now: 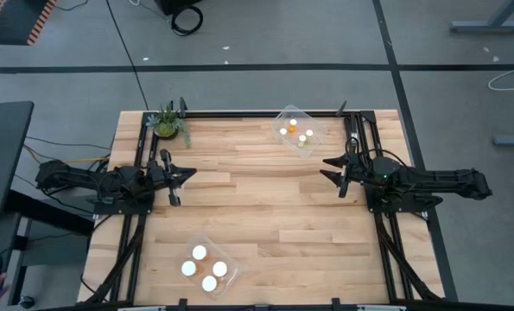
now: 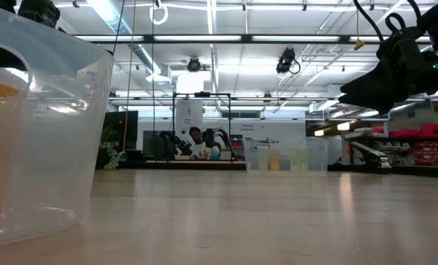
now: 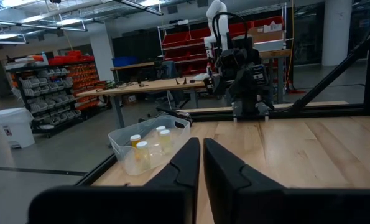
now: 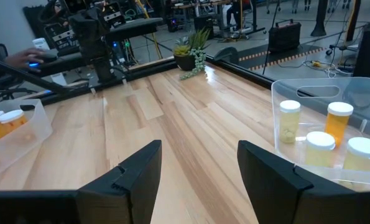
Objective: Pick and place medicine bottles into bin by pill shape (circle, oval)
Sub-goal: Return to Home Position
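Note:
Several medicine bottles with white caps stand upright in a clear bin [image 1: 297, 131] at the table's far side; they also show in the left wrist view [image 3: 148, 144] and the right wrist view [image 4: 324, 134]. Several wider bottles stand in a second clear bin [image 1: 207, 267] near the front edge; its wall fills the left of the low view [image 2: 49, 125]. My left gripper [image 1: 186, 175] hovers at the table's left, shut and empty [image 3: 201, 152]. My right gripper [image 1: 328, 169] hovers at the table's right, open and empty [image 4: 200, 152].
A small green potted plant [image 1: 168, 123] stands at the far left corner, also in the right wrist view [image 4: 191, 53]. Black frame rails [image 1: 239, 113] run along the table's edges. Bare wood [image 1: 257, 190] lies between the two grippers. A person's hand [image 4: 32, 57] shows beyond the left edge.

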You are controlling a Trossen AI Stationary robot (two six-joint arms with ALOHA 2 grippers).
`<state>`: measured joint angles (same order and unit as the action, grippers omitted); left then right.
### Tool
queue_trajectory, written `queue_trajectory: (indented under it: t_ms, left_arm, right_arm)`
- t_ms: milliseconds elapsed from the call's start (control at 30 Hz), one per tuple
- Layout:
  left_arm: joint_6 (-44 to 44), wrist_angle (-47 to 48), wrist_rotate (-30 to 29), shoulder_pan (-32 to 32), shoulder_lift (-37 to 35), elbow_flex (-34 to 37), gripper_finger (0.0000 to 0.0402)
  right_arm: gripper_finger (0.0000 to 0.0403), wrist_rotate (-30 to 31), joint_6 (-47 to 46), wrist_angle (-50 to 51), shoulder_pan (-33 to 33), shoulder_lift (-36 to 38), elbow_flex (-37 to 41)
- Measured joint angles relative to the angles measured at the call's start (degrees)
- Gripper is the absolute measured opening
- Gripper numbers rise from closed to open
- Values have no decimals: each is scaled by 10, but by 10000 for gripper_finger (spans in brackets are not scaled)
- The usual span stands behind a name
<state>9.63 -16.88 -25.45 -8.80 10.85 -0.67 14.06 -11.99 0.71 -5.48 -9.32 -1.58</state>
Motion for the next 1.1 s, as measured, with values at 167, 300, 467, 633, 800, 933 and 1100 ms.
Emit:
queue_trajectory:
  t_ms: [167,300,467,633,800,933,1100]
  left_arm:
    - [0,0,0,0,0,0,36]
    - [0,0,0,0,0,0,31]
    - [0,0,0,0,0,0,24]
    - [0,0,0,0,0,0,27]
    - [0,0,0,0,0,0,35]
    - [0,0,0,0,0,0,34]
    - [0,0,0,0,0,0,26]
  right_arm:
    - [218,0,0,0,0,0,0]
    - [218,0,0,0,0,0,0]
    - [218,0,0,0,0,0,0]
    - [218,0,0,0,0,0,0]
    - [218,0,0,0,0,0,0]
    - [218,0,0,0,0,0,0]
    - [218,0,0,0,0,0,0]
